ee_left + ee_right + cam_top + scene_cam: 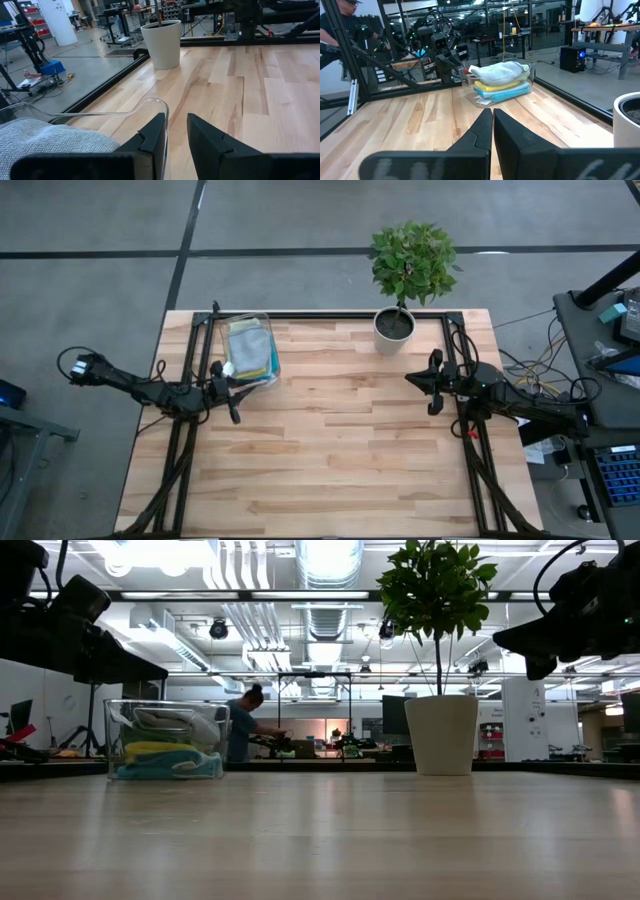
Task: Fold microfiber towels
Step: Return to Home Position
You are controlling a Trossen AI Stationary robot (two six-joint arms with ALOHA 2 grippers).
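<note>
The microfiber towels lie stacked in a clear plastic bin (250, 350) at the table's far left: a pale grey one (499, 71) on top, a yellow one (502, 85) under it and a teal one (170, 768) at the bottom. My left gripper (175, 120) stands level at the bin's near corner, its fingers a little apart with the bin's clear wall between them. My right gripper (492, 120) hangs shut above the table's right side (425, 380), far from the bin and holding nothing. My left gripper has the bin's curved clear rim (161, 104) right beside the inner side of one finger (152, 137). I cannot tell whether they touch. The bin's clear wall lies between the fingers.
A white pot (394, 325) with a green plant stands at the table's far edge, right of the middle. The wide wooden tabletop (340, 440) stretches between the two arms. Black frame rails (185, 430) run along the left and right sides. A person (240, 725) works far behind the table.
</note>
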